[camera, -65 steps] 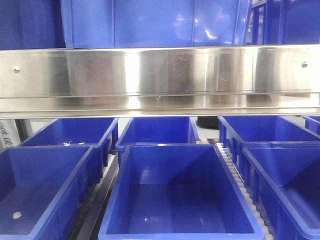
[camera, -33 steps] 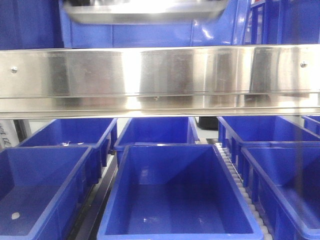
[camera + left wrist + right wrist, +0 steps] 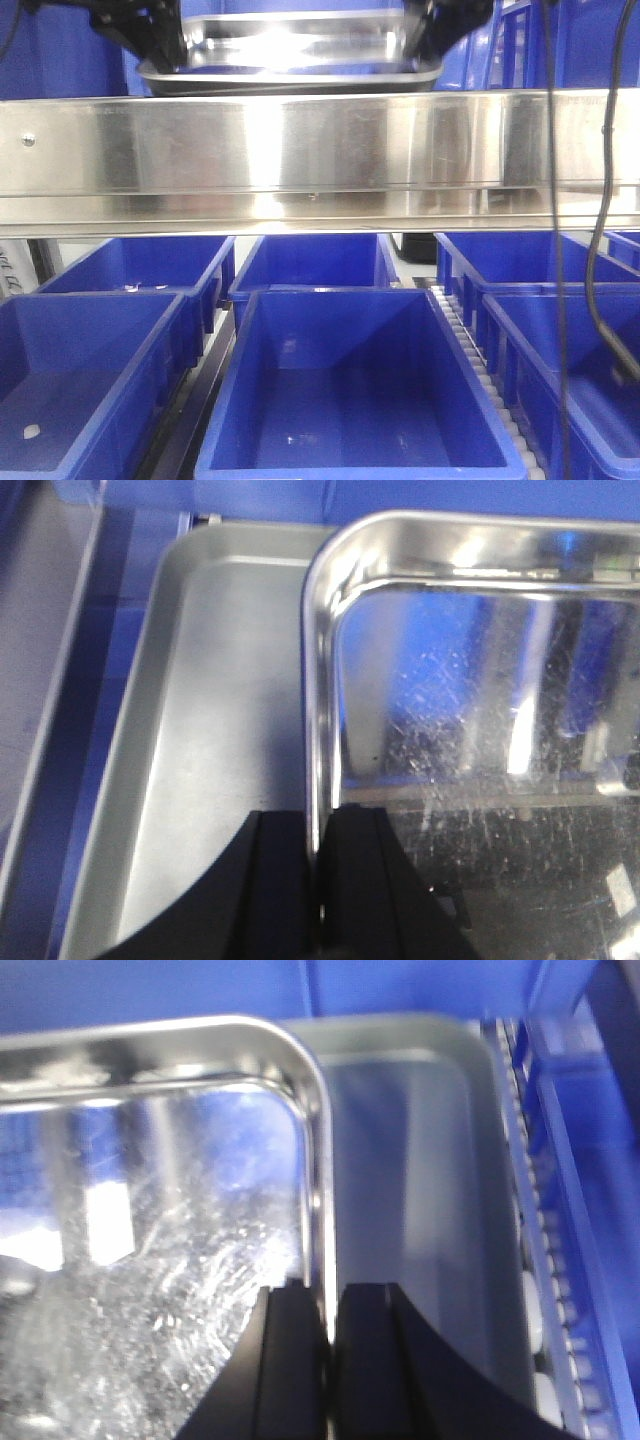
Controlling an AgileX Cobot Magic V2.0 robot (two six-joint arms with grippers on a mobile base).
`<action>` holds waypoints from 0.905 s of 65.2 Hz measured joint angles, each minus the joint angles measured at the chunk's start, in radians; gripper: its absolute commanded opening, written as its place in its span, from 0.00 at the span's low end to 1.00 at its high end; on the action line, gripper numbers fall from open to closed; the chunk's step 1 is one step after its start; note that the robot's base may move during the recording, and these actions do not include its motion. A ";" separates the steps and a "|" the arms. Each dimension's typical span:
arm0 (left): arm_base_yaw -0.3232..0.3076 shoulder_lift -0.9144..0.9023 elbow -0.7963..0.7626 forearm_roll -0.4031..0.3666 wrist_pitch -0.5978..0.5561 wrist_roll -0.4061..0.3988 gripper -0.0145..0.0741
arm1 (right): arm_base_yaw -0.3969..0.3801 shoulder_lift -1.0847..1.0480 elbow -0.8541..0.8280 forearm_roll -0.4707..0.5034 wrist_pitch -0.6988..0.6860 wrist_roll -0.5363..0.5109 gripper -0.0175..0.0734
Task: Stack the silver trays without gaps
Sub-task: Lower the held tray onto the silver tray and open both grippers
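A shiny silver tray hangs at the top of the front view, held by both arms. My left gripper is shut on its left rim, one finger inside the wall and one outside. My right gripper is shut the same way on its right rim. In the front view the left gripper and the right gripper flank the tray. A second, duller silver tray lies underneath inside a blue bin, and it shows beyond the held tray's right rim too.
A long brushed-steel shelf rail with screws crosses the front view just below the held tray. Several open blue bins sit on the level beneath. Black cables hang at the right. White rollers run along the bin's right side.
The held tray and both grippers have come down into the top of the front view. One second ago neither showed there. Half a second ago only the tray's blurred underside showed.
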 measured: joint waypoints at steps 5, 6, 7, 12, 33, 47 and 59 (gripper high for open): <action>0.000 0.000 0.000 0.008 -0.007 0.002 0.16 | 0.000 0.002 0.000 0.000 0.000 0.000 0.19; 0.000 0.000 0.000 0.008 -0.010 0.002 0.16 | 0.000 0.002 0.000 0.000 0.000 0.000 0.20; 0.000 0.000 0.000 0.009 -0.010 0.002 0.18 | 0.000 0.002 0.000 0.000 0.000 0.000 0.21; 0.000 0.000 0.000 0.019 -0.019 0.002 0.28 | 0.000 0.002 0.000 0.002 0.000 0.000 0.31; -0.008 0.001 0.000 0.038 -0.051 0.002 0.53 | 0.013 0.002 -0.005 -0.022 -0.042 0.000 0.55; -0.008 0.001 0.000 0.080 -0.052 0.000 0.50 | 0.013 0.002 -0.009 -0.037 -0.040 0.000 0.54; -0.008 -0.032 0.000 0.078 -0.052 0.000 0.13 | 0.013 -0.037 -0.011 -0.037 -0.037 0.000 0.32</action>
